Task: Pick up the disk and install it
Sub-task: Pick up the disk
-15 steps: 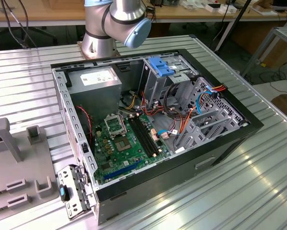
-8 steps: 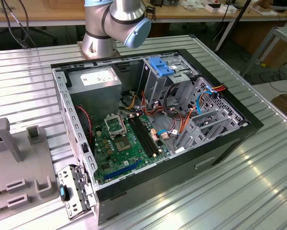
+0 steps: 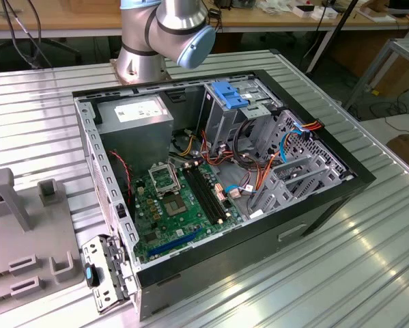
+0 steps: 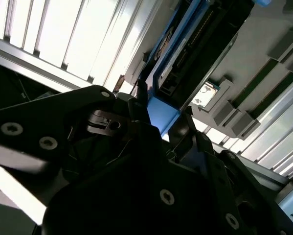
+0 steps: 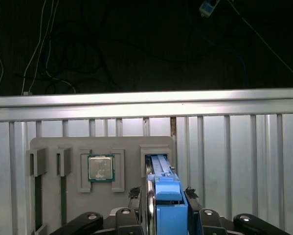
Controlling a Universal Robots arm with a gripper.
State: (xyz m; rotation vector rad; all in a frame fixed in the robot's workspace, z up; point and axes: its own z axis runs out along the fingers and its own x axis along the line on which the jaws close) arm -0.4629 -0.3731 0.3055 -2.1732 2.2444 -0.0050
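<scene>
The claw (image 5: 165,198) seems to pinch the blue-framed disk (image 5: 159,166), which stands up in a slot of the grey tray (image 5: 53,144).

dark grey disk (image 5: 160,169) in a bright blue carrier; black hand (image 5: 167,195); pale grey tray (image 5: 122,147); silver ribbed tabletop (image 3: 368,273); green motherboard (image 3: 173,212); black case (image 3: 224,260).
</scene>
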